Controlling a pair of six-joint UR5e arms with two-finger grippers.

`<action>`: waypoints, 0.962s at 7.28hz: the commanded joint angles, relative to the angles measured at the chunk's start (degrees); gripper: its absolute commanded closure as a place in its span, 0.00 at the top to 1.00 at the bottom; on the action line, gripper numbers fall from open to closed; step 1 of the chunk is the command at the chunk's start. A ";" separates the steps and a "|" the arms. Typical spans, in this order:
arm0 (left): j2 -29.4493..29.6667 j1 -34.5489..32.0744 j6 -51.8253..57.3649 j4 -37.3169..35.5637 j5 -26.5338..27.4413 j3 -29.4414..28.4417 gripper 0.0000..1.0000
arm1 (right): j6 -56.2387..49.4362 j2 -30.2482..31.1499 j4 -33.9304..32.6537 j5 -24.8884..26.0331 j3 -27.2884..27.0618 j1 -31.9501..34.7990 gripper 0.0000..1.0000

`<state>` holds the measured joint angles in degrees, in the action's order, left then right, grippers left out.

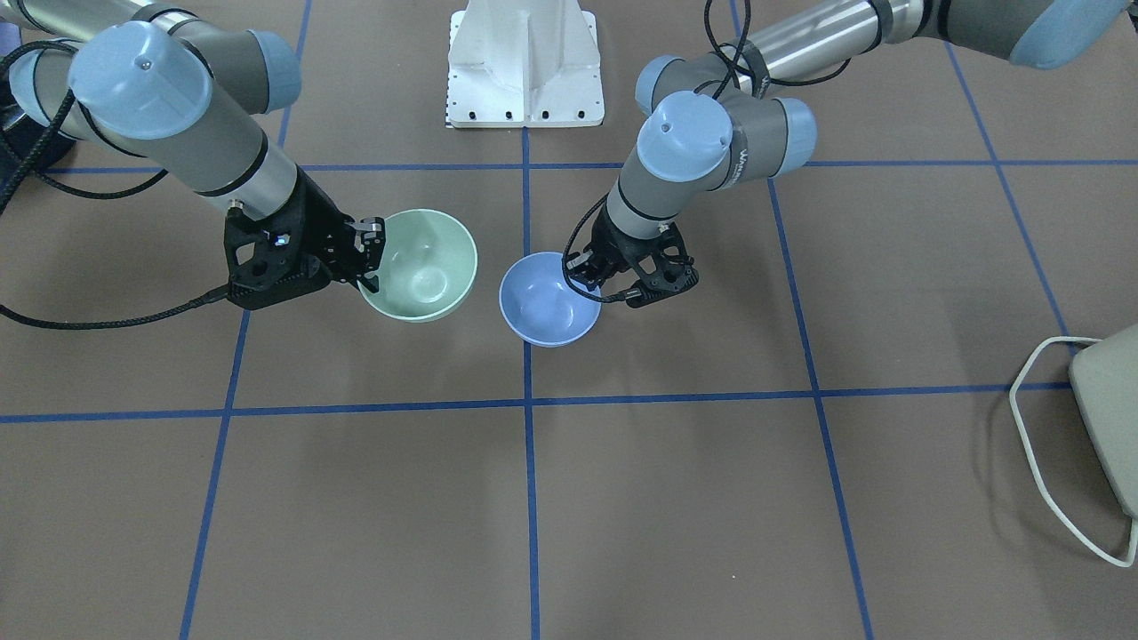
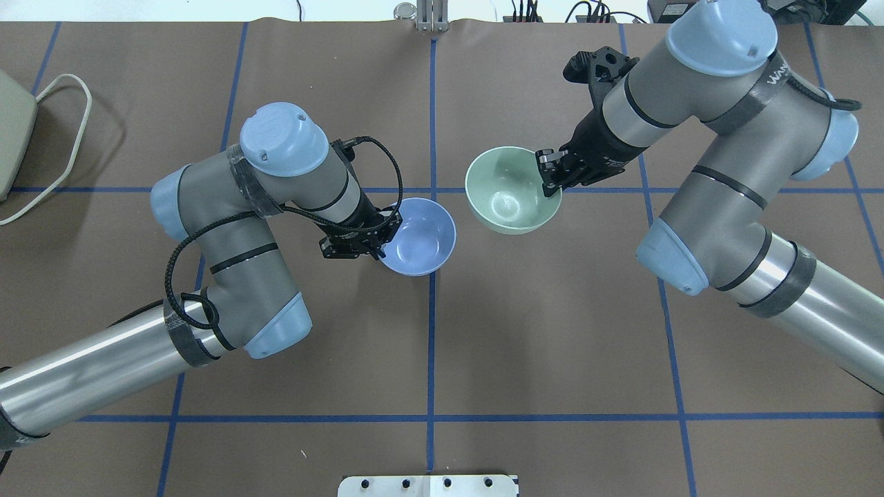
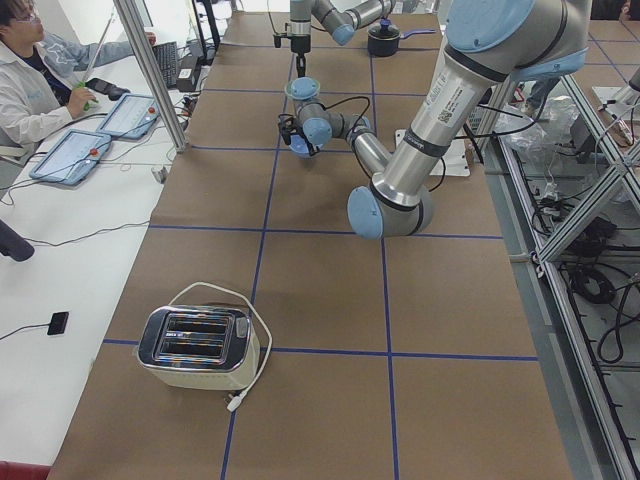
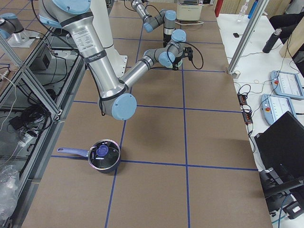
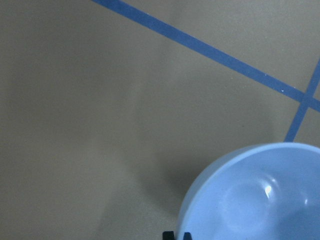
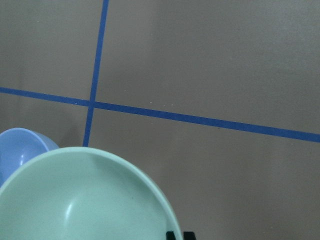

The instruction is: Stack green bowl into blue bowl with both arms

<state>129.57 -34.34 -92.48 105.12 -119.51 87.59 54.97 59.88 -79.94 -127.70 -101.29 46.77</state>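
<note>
My right gripper (image 2: 550,176) is shut on the rim of the mint-green bowl (image 2: 510,191) and holds it slightly tilted, just right of the table's centre line. It shows at left in the front view, gripper (image 1: 372,258) on green bowl (image 1: 425,265). My left gripper (image 2: 382,243) is shut on the rim of the periwinkle-blue bowl (image 2: 420,236), and in the front view the gripper (image 1: 589,274) is on the blue bowl (image 1: 544,300). The bowls are side by side, a small gap apart. The right wrist view shows the green bowl (image 6: 85,200) with the blue bowl (image 6: 20,147) behind it. The left wrist view shows the blue bowl (image 5: 255,195).
A toaster (image 3: 197,345) with a white cord stands at the table's end on my left. A dark pot (image 4: 103,154) with a blue handle stands at the end on my right. The white pedestal (image 1: 524,62) is behind the bowls. An operator (image 3: 30,70) sits across the table.
</note>
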 commanded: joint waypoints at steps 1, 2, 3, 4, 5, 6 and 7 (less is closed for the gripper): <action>0.77 2.08 -0.68 0.26 2.25 -1.01 0.00 | 1.70 -1.95 -0.48 0.26 0.39 -0.97 0.15; 0.94 2.09 -0.60 0.26 2.26 -1.02 0.00 | 2.41 -2.57 -0.48 0.43 0.39 -1.41 0.15; 0.94 2.09 -0.42 0.53 2.18 -1.02 0.06 | 2.77 -2.84 -0.48 0.61 0.48 -1.85 0.15; 0.94 2.09 -0.16 0.79 2.18 -0.93 0.22 | 3.38 -3.27 -0.48 1.05 0.57 -2.21 0.15; 0.68 2.00 -0.16 1.84 2.26 -0.93 0.70 | 3.38 -3.63 -0.48 1.05 0.83 -2.30 0.15; 0.42 2.09 -0.07 2.28 3.92 -0.84 0.97 | 3.38 -3.98 -0.48 1.14 1.09 -2.56 0.15; 0.42 1.83 0.02 2.29 4.11 -0.23 0.97 | 3.38 -5.11 -0.39 1.57 2.58 -2.82 0.15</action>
<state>130.11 -32.34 -92.57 107.11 -116.12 86.85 58.32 55.83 -80.40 -126.51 -99.98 44.27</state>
